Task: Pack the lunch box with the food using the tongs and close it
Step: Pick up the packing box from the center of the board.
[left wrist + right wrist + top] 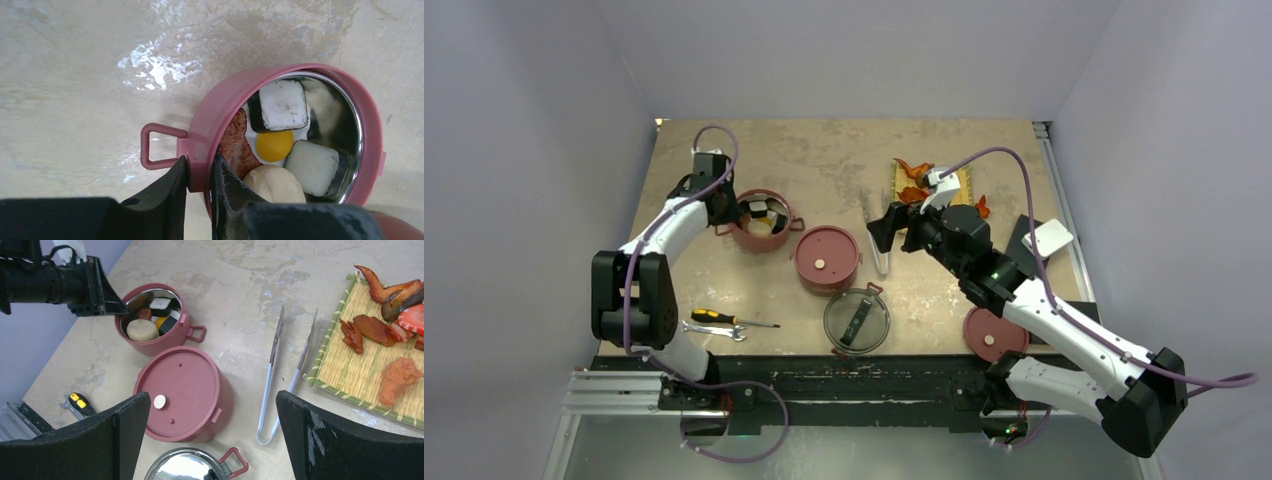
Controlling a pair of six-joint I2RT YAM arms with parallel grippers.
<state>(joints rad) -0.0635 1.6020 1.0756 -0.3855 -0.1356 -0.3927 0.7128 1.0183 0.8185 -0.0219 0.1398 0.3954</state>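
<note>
Steel shines inside the round, dusty-red open bowl (220, 100) with its loop handle. My left gripper (199, 182) is nearly closed, pinching the bowl's smooth rim with one finger outside and one inside. Just beyond the inner finger lie two white cubes (282, 105), one yellow yolk (274, 145), one beige bun (275, 182) and one brown chunk (235, 145). My right gripper (212, 400) gapes wide and holds nothing, hanging above the table. Slim silver tongs (269, 380) lie flat on the table beside one of its fingers, with the woven mat (345, 365) beyond them.
</note>
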